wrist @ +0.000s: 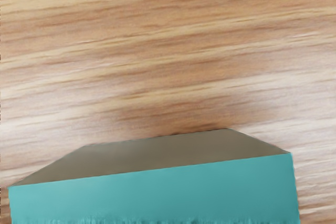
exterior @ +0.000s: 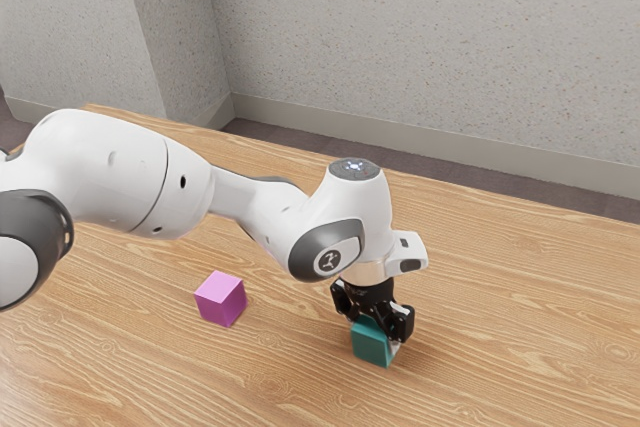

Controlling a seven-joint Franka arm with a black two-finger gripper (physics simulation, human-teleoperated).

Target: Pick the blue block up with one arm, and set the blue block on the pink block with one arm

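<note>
Blue block (exterior: 372, 344), teal-looking, on table (exterior: 500, 277); top hidden under gripper (exterior: 376, 325), lower edge cut off in wrist view. Hand sits right on block; open or clamped: cannot tell. Pink block (exterior: 220, 298) well apart from blue block, toward exterior view's left.

Glossy white Franka arm (exterior: 120, 182), rounded links, dark grey joint bands. Grey oval cap (exterior: 328, 250) with white emblem at the wrist; pale lit dome (exterior: 352, 165) above the cap, white boxy mount (exterior: 408, 253) beside it, black gripper (exterior: 375, 319) below it.
</note>
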